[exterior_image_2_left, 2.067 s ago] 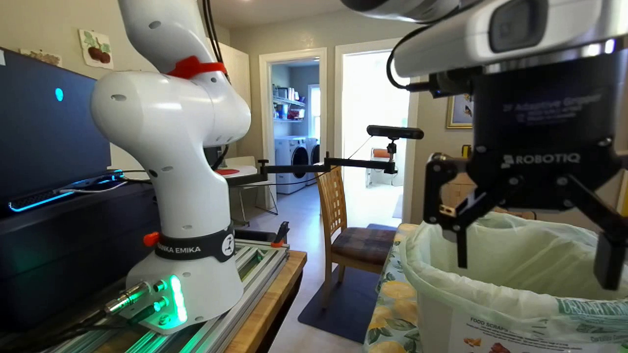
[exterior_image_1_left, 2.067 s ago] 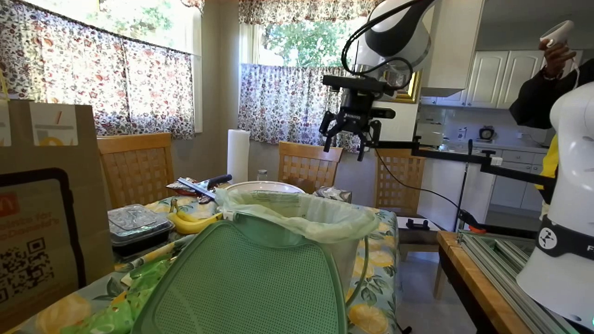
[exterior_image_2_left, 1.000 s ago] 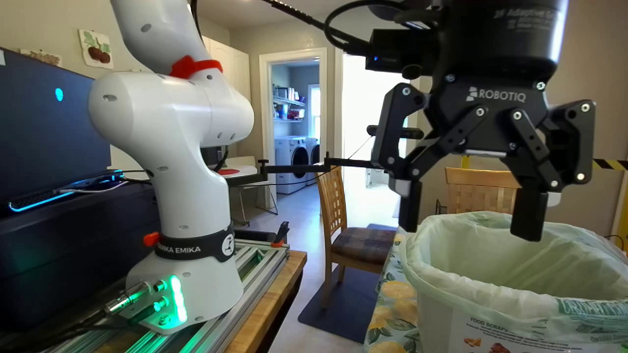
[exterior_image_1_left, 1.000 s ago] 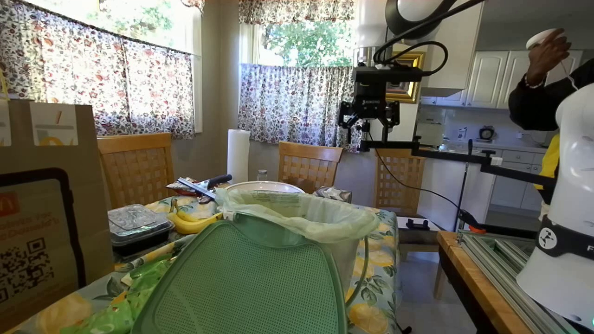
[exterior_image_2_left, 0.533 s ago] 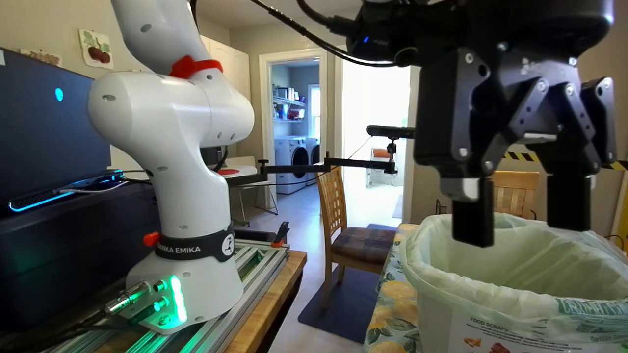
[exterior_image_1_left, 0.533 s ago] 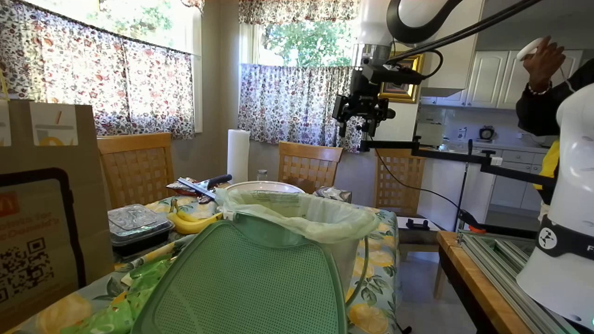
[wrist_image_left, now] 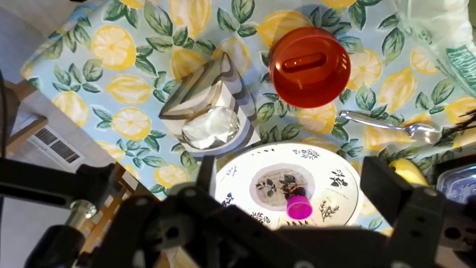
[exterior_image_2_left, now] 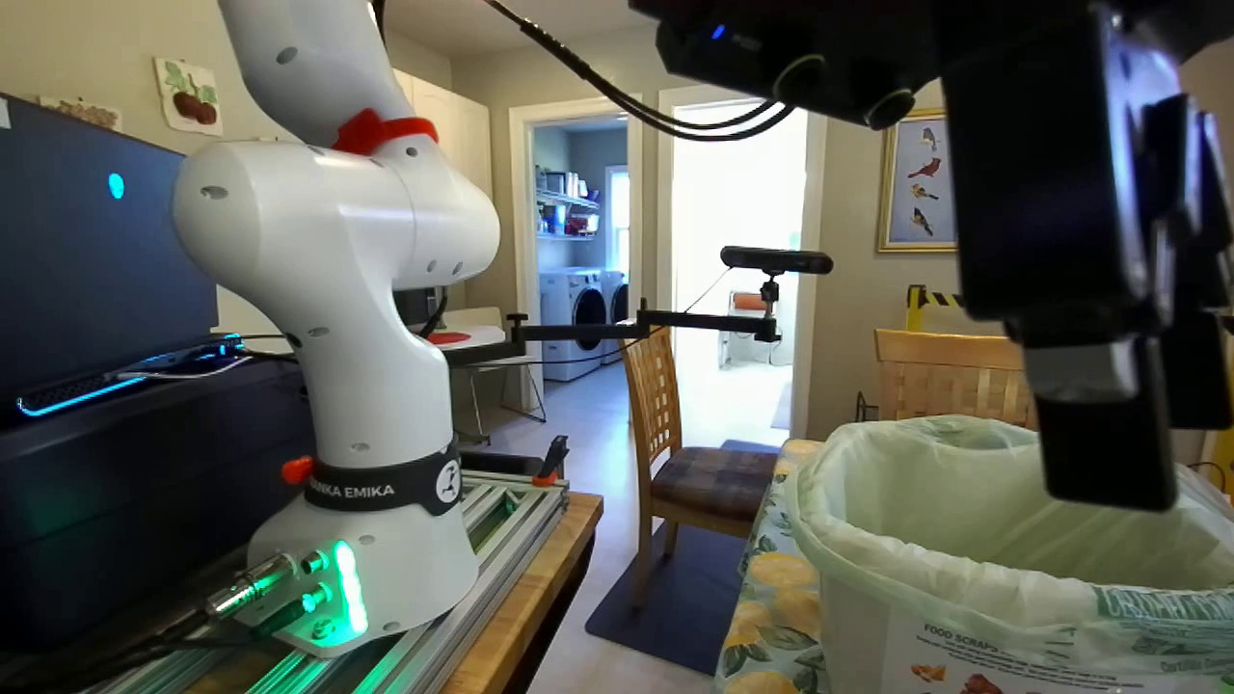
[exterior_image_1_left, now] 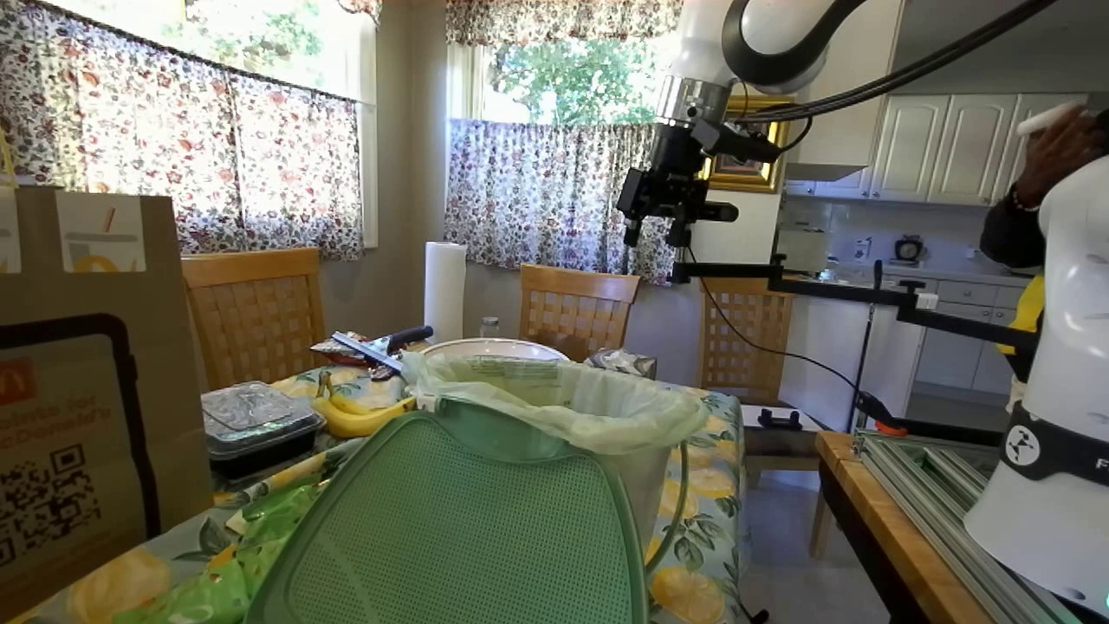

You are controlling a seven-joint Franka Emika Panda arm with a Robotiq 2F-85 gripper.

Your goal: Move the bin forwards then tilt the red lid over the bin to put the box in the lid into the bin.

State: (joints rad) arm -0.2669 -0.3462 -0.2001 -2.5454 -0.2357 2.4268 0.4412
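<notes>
The bin, off-white with a pale green liner folded over its rim, stands upright on the table in both exterior views. Only a corner of its liner shows at the wrist view's top right. The red lid lies flat on the lemon-print cloth in the wrist view, with a raised oblong ridge inside. Only a corner of the box shows in it, at the right edge. My gripper is open, high above a white plate, apart from everything. In an exterior view the gripper is tilted.
A wavy-patterned object with a clear faceted piece sits near the lid. A pink cup is over the plate, a spoon beside it. A green cover leans at the bin. A black camera bar reaches towards the gripper.
My gripper straightened to vertical, then turned about its axis and tilted, its fingers swinging towards the window side. Bin and cover have stayed put. The jaws remain open.
</notes>
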